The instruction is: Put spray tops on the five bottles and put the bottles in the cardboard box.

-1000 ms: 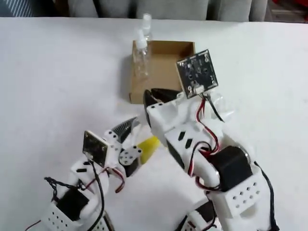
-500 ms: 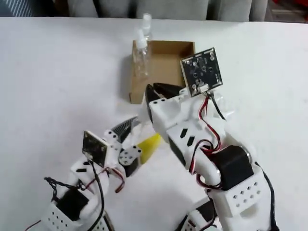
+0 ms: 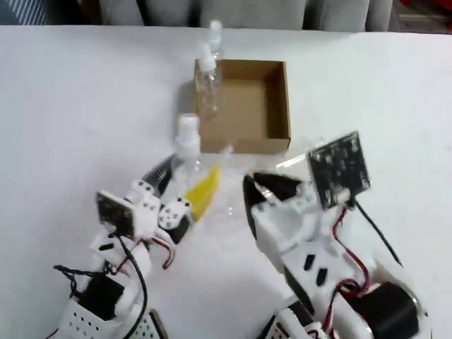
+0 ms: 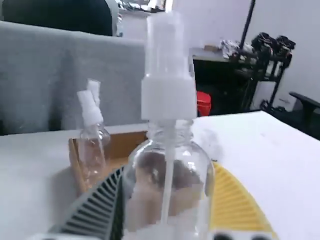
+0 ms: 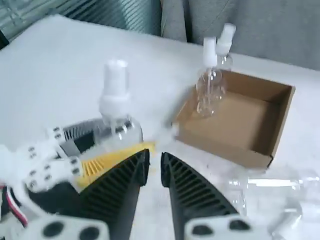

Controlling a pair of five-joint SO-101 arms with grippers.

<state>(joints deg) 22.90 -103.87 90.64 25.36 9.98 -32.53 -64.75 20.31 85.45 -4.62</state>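
Left gripper: the left gripper (image 3: 189,173) is clenched on the held bottle (image 4: 167,180), which stands upright between the grey and yellow jaws.
Held bottle: its spray top (image 4: 167,75) is on. It stands on the near left of the box (image 3: 247,113), close to the box's near-left corner and outside it.
Right gripper: the right gripper (image 5: 153,159) holds nothing, its black jaws parted by a narrow gap. It sits just right of the held bottle, on the near side of the box.
Done: three bottles carry tops, namely the held one, the near standing bottle (image 3: 207,88) and the far standing bottle (image 3: 215,39).
Standing pair: both are at the box's far-left corner. Whether they stand inside the wall or just outside it cannot be told.
Box: open, with most of the floor bare.
Left to do: the loose bottles (image 5: 265,187) lie clear and flat on the table (image 3: 85,99), right of the box's near-right corner. Their count is unclear, and no top is visible on them. By judgement they need tops, and the held bottle needs boxing.
Edges: the box's near wall lies between the held bottle and the floor, so the bottle must be lifted over it. The far standing bottle is near the table's far edge.
Open room: the table is wide open left of the box. The box's right half offers the safest drop zone, well apart from the standing pair.
Risk: the two grippers are close together, so sideways room is tight there.
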